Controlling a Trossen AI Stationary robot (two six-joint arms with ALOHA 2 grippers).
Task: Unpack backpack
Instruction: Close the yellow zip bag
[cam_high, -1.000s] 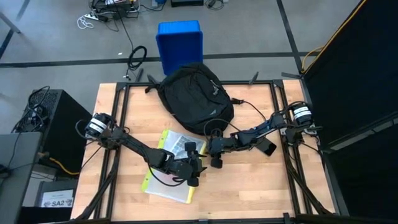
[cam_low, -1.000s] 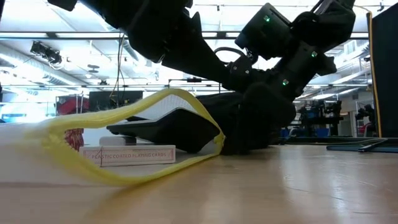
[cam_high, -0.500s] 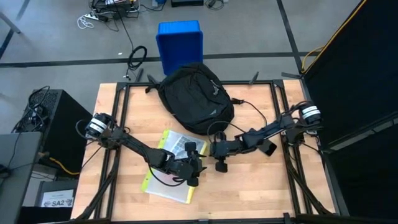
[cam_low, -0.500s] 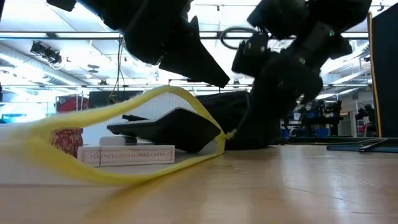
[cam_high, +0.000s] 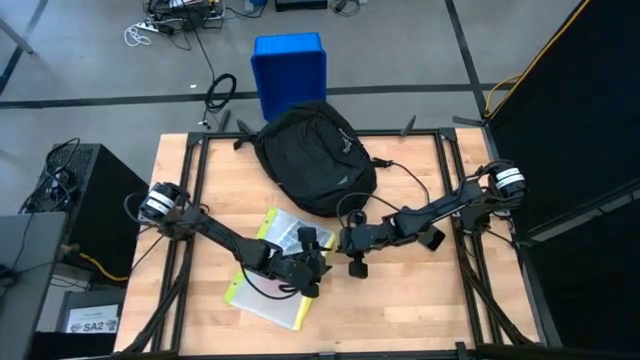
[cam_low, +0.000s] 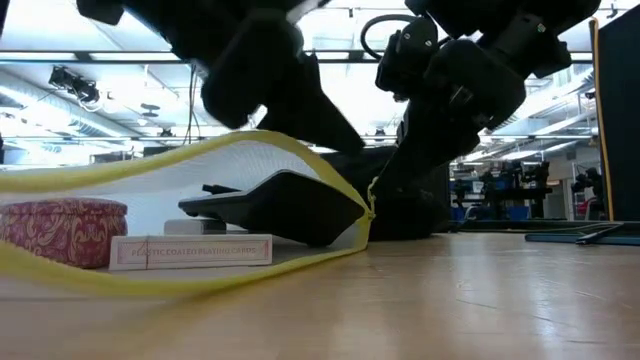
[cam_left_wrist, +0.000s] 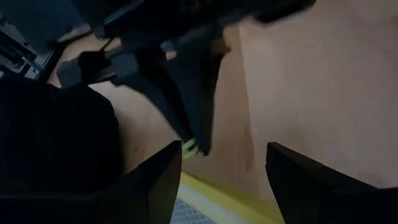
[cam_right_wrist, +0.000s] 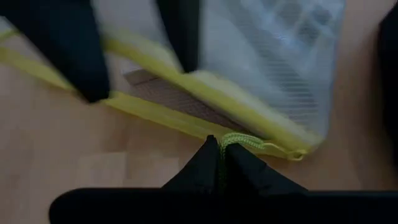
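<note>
Pull cord (cam_right_wrist: 239, 140) of the yellow-edged mesh pouch (cam_high: 272, 270) is pinched in the right gripper (cam_right_wrist: 219, 151), pouch lying toward the left gripper (cam_high: 308, 283), whose fingers are spread over it; backpack (cam_high: 315, 155) sits behind both.

Two dark jointed arms, white-banded bases, looping black cables, tapered black jaws.

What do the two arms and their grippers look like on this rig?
Both arms are black and slim, each with a white-and-black ringed cylinder at its base. Black cables loop along them. The left gripper and right gripper each have two dark fingers; the right one's fingers taper to points.
</note>
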